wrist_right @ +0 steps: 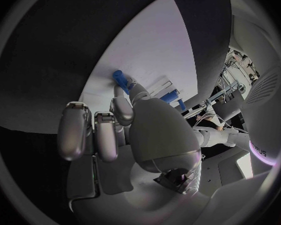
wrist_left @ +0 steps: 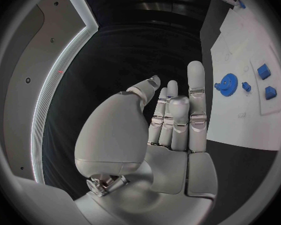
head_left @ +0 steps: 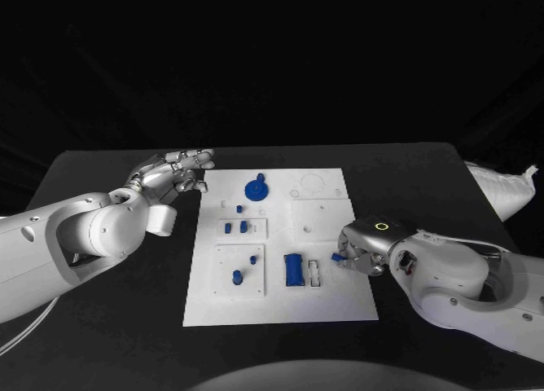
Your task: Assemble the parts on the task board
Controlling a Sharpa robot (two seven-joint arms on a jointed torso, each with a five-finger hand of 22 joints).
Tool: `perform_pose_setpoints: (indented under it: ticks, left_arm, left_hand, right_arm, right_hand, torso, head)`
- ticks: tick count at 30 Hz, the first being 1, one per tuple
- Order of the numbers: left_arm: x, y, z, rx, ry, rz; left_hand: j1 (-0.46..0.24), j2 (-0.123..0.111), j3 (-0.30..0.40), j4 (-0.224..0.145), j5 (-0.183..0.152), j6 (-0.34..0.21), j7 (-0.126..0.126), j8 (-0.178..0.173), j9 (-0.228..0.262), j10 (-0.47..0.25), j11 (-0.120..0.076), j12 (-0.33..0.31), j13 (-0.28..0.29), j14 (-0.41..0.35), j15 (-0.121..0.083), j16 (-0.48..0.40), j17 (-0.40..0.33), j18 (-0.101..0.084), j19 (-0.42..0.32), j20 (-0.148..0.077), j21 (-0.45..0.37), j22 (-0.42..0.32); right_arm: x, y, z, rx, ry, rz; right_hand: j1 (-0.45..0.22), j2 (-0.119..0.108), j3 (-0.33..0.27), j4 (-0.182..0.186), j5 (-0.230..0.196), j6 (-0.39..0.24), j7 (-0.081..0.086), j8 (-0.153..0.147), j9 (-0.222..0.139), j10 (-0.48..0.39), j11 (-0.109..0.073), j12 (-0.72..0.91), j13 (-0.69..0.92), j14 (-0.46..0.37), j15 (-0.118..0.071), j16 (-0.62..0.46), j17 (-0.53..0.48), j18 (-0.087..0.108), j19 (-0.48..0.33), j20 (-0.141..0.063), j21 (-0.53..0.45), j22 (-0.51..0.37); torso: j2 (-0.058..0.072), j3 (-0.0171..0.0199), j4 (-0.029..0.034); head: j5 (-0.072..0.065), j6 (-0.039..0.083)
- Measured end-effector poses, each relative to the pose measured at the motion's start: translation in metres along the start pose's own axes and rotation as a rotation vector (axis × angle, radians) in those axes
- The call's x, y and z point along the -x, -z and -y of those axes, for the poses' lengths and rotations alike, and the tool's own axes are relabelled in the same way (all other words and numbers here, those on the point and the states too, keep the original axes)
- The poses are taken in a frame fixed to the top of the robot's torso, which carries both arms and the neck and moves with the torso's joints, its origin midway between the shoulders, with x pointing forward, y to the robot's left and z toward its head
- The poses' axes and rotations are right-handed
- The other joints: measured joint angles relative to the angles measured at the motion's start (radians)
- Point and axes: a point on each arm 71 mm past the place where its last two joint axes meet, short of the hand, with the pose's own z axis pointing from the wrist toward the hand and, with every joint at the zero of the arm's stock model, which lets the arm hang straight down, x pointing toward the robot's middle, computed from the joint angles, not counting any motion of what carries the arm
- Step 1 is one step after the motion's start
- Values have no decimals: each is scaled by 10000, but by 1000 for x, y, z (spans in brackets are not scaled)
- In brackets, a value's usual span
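Observation:
The white task board point(head_left: 331, 297) lies mid-table. A blue gear point(head_left: 258, 189) stands at its far left, with small blue parts point(head_left: 234, 226) below it and a long blue block point(head_left: 295, 269) near the middle. My right hand point(head_left: 364, 251) hovers over the board's right half and pinches a small blue part point(head_left: 339, 257). In the right wrist view that part point(wrist_right: 120, 79) sits at the fingertips, close to the board point(wrist_right: 153, 40). My left hand point(head_left: 173, 175) is off the board's far left corner, fingers stretched out and holding nothing; its wrist view shows the hand point(wrist_left: 172, 120) beside the gear point(wrist_left: 228, 82).
Two more small blue parts point(head_left: 239, 275) lie in the board's near-left panel. A narrow slot frame point(head_left: 314, 274) sits beside the long block. A white cloth-like bundle point(head_left: 507, 187) lies at the table's right edge. Black table surrounds the board.

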Motion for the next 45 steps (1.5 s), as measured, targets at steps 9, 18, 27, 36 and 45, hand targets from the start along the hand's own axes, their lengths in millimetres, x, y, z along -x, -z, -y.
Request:
perform_pose_setpoints:
  ticks: [9,18,27,36,45]
  left_arm:
    - [0,0,0,-5,-25,-9]
    - [0,0,0,-6,-34,-13]
    - [-1,0,0,-5,-38,-23]
    - [-1,0,0,-2,-35,-50]
    - [-2,1,0,0,-31,-71]
  left_hand:
    - [0,0,0,0,0,0,0,0,0,0,0,0,0,0,0,0,0,1,0,0,0,0]
    - [0,0,0,0,0,0,0,51,0,0,0,0,-1,0,0,0,0,0,0,0,0,-10]
    - [0,0,0,0,0,0,0,51,0,0,0,0,-1,0,0,0,1,0,0,0,0,-9]
    - [0,0,0,0,0,0,0,51,0,0,0,0,0,0,0,0,1,1,0,0,0,-8]
    - [0,0,0,0,0,0,0,50,0,0,0,0,7,0,0,0,1,1,0,0,0,-8]
  right_arm:
    - [-2,0,0,-19,-112,221]
    - [-3,5,4,-239,-867,315]
    - [-4,10,5,-557,-2268,85]
    - [-2,14,-1,-672,-3471,-167]
    - [-1,15,-8,-688,-4295,-259]
  right_hand:
    - [-106,-228,641,311,618,168,-23,-157,0,-18,20,54,140,-17,19,0,-2,0,0,0,0,58]
    - [-663,-568,1975,103,929,327,-4,-268,-496,74,-44,156,159,-14,19,0,-3,1,7,6,5,189]
    - [-1288,-821,2698,-280,1026,364,30,-224,-483,159,-58,248,223,-14,13,44,-3,1,41,32,50,253]
    - [-1684,-951,2732,-234,1390,459,-64,-223,-343,197,-95,248,254,-13,13,80,-4,0,75,-2,89,291]
    - [-2327,-1049,2344,156,1472,691,-188,-194,-289,288,-112,427,370,-15,12,122,-5,1,74,-2,154,418]
  torso:
    - [-2,0,-4]
    - [3,4,-5]
    - [6,-2,-3]
    - [8,-5,1]
    - [8,-7,6]
  head:
    - [7,3]
    - [17,5]
    - [-2,-3]
    - [21,-41]
    - [35,-87]
